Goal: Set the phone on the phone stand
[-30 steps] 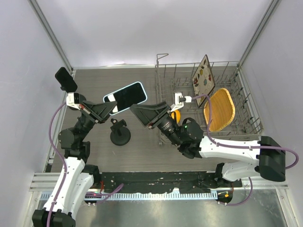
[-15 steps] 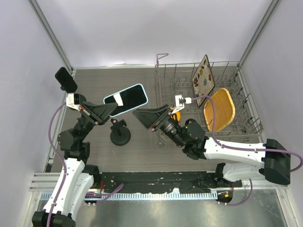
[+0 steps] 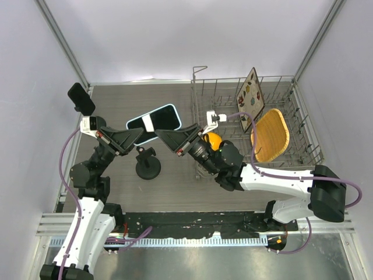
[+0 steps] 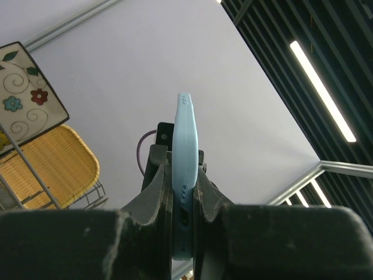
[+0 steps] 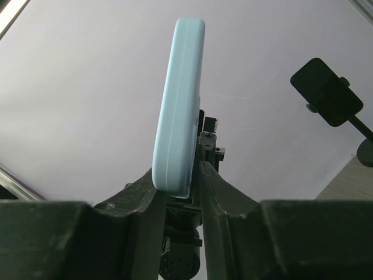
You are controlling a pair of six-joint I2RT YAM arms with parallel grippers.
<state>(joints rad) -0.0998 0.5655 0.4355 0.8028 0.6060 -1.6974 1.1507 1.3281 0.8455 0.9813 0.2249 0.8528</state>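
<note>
Grey table, white walls. Phone aloft mid-table, long axis left-right, its left end clenched by left pincer, right pincer still closing on its near long side. Stand sits below, toward table's near edge; left arm nearer.

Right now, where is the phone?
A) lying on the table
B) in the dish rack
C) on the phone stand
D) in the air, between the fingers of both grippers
D: the phone sits edge-on between the fingers of the left gripper and of the right gripper.
</note>
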